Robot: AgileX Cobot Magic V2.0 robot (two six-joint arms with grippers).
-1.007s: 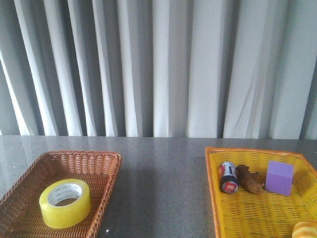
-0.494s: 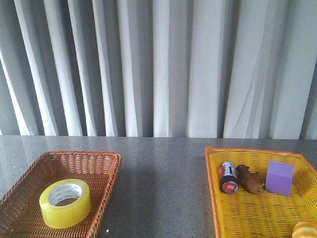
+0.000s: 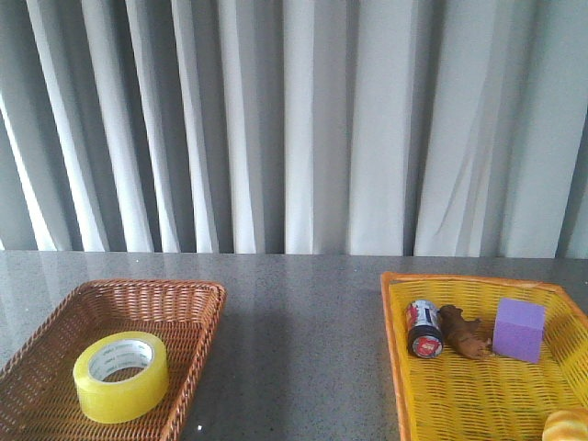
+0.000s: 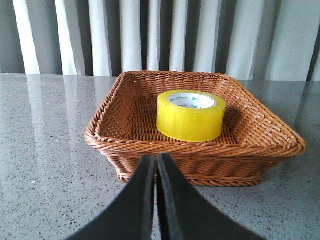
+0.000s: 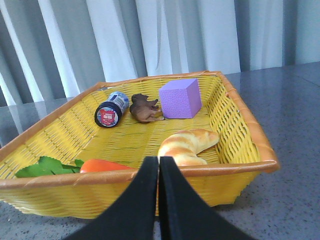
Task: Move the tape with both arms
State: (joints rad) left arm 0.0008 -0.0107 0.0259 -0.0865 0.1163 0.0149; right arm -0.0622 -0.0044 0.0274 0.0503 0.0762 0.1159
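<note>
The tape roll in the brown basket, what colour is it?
Translucent yellow with a white printed core; the tape roll shows best in the left wrist view.

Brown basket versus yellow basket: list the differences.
The brown basket is dark woven wicker; the yellow basket is bright with an orange rim. The brown basket holds only the tape; the yellow basket holds several items, including a purple cube. Both sit on the grey table.

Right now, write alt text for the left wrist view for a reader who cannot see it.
A roll of yellow packing tape lies flat inside a brown wicker basket on a grey speckled table, with pale curtains behind. The left tool, fingers closed together and empty, points at the basket's near wall without touching it.
</note>
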